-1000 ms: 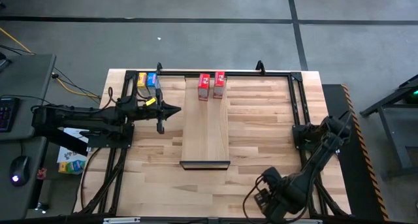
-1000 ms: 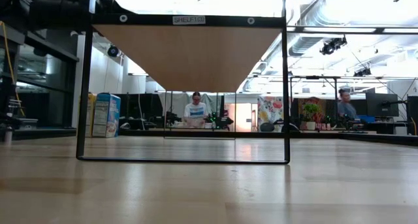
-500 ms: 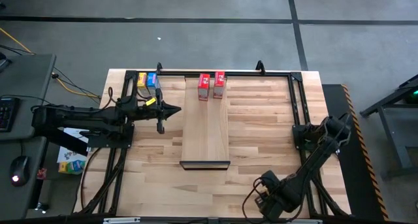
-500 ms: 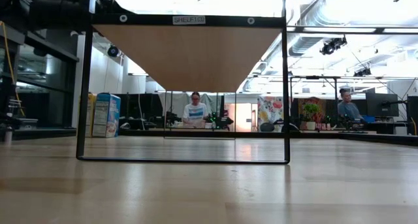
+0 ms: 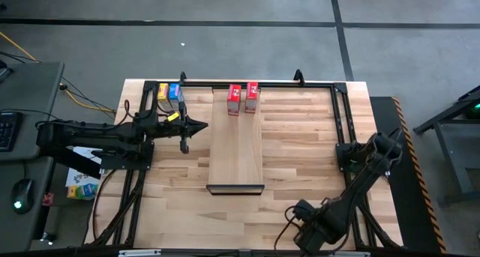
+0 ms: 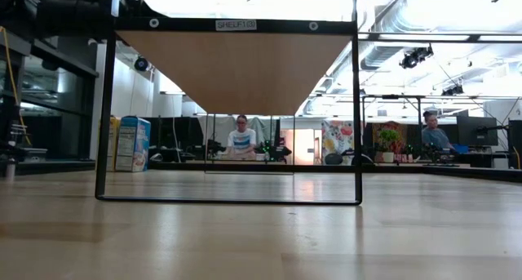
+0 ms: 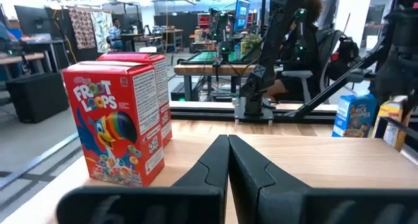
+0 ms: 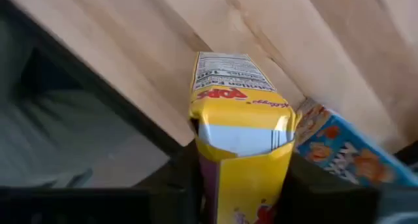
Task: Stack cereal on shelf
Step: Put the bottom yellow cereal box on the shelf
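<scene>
Two red cereal boxes (image 5: 242,98) stand on their bases at the far end of the pale shelf board (image 5: 236,148), whose black lip (image 5: 235,188) is at its near end. They also show in the left wrist view (image 7: 121,129). A yellow box (image 5: 163,92) and a blue box (image 5: 175,92) stand at the table's far left corner. My left gripper (image 5: 187,127) is shut and empty, left of the shelf. My right gripper (image 5: 300,228), at the table's near edge, is shut on another yellow box (image 8: 241,126). A second blue box (image 8: 336,149) lies beside it. My right gripper pinches the yellow box by its two opposite sides (image 8: 241,168), near the end closest to the wrist, between its two fingers (image 8: 186,178). The box points away along the fingers. Whether it rests on anything, I cannot tell; in the high view the arm hides it.
A black tube frame (image 5: 341,122) runs round the table's edges and the raised shelf (image 6: 232,64) stands on its own thin black legs. The striped wooden tabletop (image 5: 300,152) lies bare to the right of the shelf. People sit at desks in the room behind.
My right arm has drawn a little toward the table's near edge and left. My left arm and all the boxes on the table have kept still.
</scene>
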Action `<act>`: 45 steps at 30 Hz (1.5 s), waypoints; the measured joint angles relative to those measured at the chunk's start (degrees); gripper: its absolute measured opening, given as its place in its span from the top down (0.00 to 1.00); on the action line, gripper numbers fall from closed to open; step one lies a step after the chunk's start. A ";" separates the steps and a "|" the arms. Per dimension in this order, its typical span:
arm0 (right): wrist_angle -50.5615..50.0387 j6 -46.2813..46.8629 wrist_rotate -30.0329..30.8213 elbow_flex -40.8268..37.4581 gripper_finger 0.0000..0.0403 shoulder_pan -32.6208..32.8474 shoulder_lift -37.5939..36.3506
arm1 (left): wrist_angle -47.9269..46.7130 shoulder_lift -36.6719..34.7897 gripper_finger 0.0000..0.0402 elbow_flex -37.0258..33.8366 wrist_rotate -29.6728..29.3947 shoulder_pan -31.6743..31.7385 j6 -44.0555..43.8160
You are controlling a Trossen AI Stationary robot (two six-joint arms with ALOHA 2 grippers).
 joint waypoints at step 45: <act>-18.41 -68.90 17.44 41.86 0.79 -48.42 9.09 | -3.19 -0.02 1.00 0.04 1.46 0.13 -1.70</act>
